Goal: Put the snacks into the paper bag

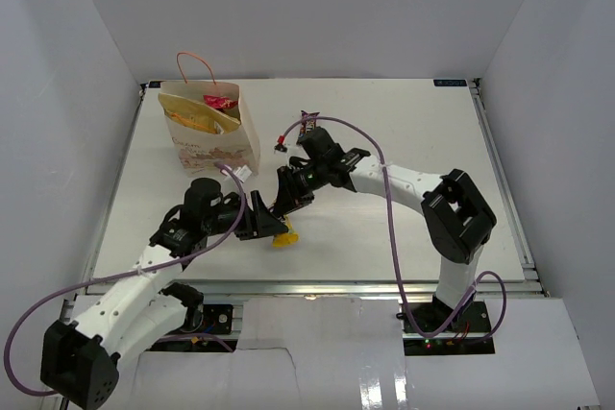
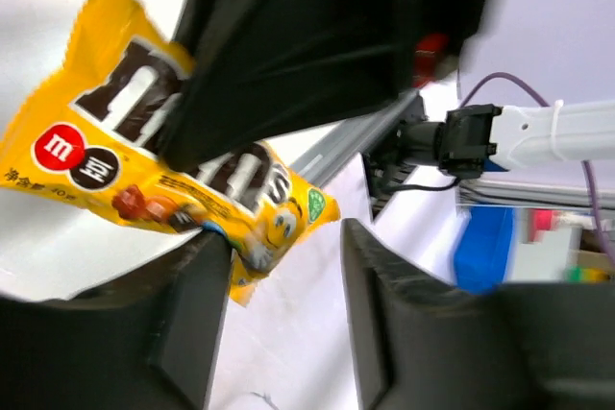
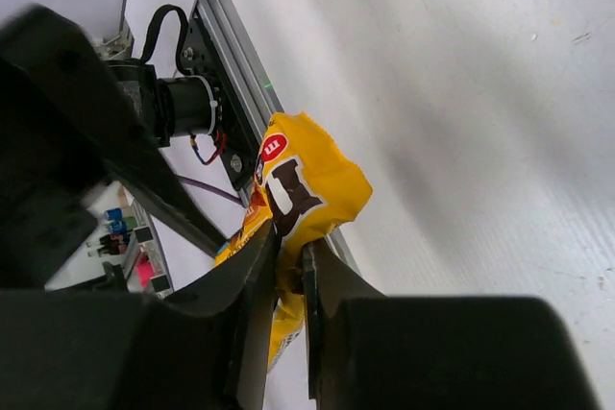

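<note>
R jaws pinch M&M's pack (image 3: 312,180), long axis across fingers (image 3: 332,285); L jaws open

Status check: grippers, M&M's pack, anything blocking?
Right gripper shut on M&M's pack. Left gripper open, fingers beside pack. Paper bag upright, back left. Left gripper crowds the right one.
</note>
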Robot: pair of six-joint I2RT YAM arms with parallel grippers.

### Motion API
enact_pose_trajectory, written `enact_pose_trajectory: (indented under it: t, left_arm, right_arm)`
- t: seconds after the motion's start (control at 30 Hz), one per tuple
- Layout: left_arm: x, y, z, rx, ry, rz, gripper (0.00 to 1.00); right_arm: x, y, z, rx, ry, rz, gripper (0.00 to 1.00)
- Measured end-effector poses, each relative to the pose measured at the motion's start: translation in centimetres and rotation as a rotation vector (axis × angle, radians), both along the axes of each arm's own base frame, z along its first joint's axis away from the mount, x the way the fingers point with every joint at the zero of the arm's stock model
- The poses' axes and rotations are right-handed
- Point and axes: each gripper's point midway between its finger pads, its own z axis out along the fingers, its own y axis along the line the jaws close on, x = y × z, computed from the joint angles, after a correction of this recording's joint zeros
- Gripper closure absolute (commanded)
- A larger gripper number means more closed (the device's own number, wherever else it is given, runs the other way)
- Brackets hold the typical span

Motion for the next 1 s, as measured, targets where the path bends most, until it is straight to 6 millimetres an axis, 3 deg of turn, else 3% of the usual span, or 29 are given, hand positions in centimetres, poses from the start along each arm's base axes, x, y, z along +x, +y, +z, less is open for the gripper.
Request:
enact_pose_trajectory:
  t: [0.07,0.17,0.3,0.4,0.63,0.7,0.77,0.83,0.9,1.0]
  left_arm:
    - [0.5,0.3,2.0,0.002,-0.067,0.02,0.29]
    - [1.0,1.0,5.0,0.002,-0.173,0.065,0.28]
    - [1.2,2.5,8.2,0.003,-0.278,0.155,0.27]
    - [0.9,4.0,8.8,0.01,-0.295,0.239,0.27]
    - [0.4,6.6,8.2,0.008,-0.252,0.419,0.27]
    - [0.4,7.1,8.2,0.004,-0.238,0.456,0.27]
    - [0.4,7.4,8.0,0.001,-0.224,0.48,0.27]
    - [0.4,7.6,7.8,0.003,-0.209,0.499,0.27]
    - [0.3,7.9,7.6,0.005,-0.2,0.514,0.27]
    - [0.1,8.2,7.5,0.006,-0.194,0.532,0.27]
  right_arm:
    - [0.5,-0.2,0.4,0.017,-0.028,0.009,0.92]
    - [1.9,-0.7,2.2,0.071,-0.117,0.037,0.92]
    - [5.4,-1.3,7.2,0.191,-0.37,0.081,0.92]
    - [8.9,-0.9,14.1,0.295,-0.657,0.082,0.92]
    - [13.5,1.7,32.6,0.525,-1.247,-0.073,0.92]
    - [14.3,2.6,35.9,0.581,-1.367,-0.147,0.92]
    - [15.0,3.8,37.2,0.609,-1.45,-0.215,0.92]
    - [15.9,5.6,37.2,0.62,-1.517,-0.278,0.92]
    - [16.9,7.9,35.5,0.606,-1.556,-0.319,0.92]
    - [18.4,11.1,31.3,0.55,-1.59,-0.337,0.92]
